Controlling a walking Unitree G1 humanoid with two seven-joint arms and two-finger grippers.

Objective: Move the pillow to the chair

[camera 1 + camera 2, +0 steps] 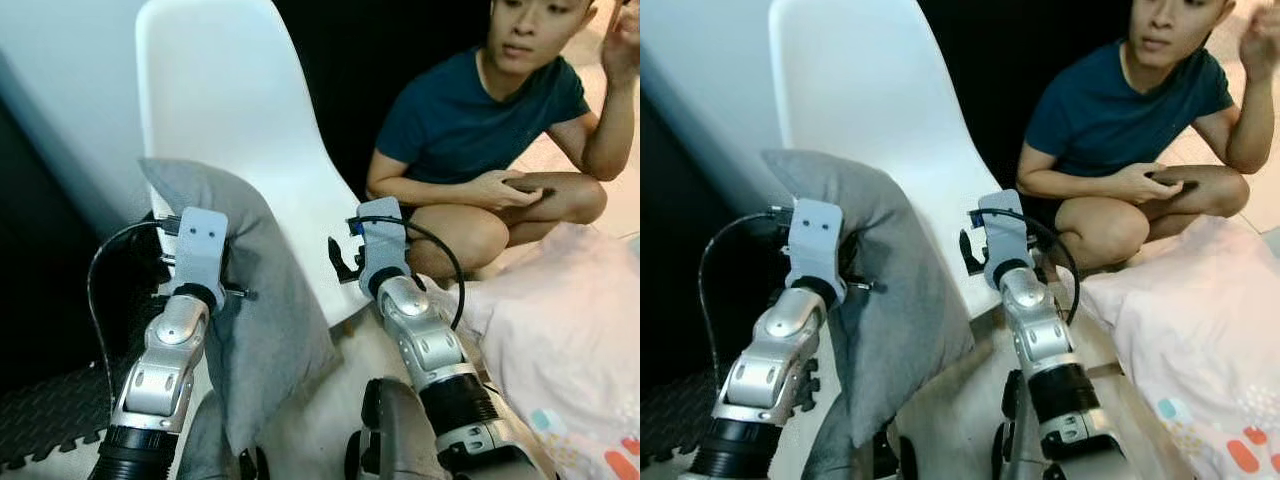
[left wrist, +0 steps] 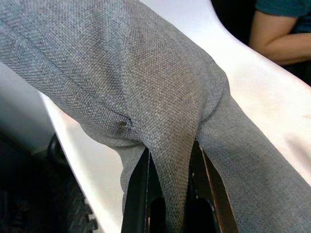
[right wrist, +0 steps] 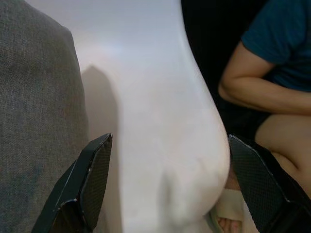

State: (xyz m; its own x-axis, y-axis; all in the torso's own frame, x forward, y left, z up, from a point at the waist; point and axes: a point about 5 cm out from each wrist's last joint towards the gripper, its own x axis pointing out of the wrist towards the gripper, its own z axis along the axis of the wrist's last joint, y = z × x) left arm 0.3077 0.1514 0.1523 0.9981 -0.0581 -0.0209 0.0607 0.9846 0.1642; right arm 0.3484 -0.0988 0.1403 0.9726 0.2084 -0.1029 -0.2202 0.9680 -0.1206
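Head views: grey pillow [image 1: 250, 290] draped over the white chair [image 1: 230, 110] seat's front edge, pinched by left pincer [image 1: 205, 275]; best pushed further onto the seat before letting go. Left wrist: fingers [image 2: 138, 194] clenched on fabric. Right wrist: right pincer [image 3: 170, 184] released, beside the chair edge.

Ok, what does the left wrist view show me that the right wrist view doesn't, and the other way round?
Left wrist view alone: the left gripper pinching a fold of the grey pillow between its fingers. Right wrist view alone: the right gripper with fingers spread wide, holding nothing, and a person's knee and sandalled foot. Both share the pillow, the white chair and the person's arm.
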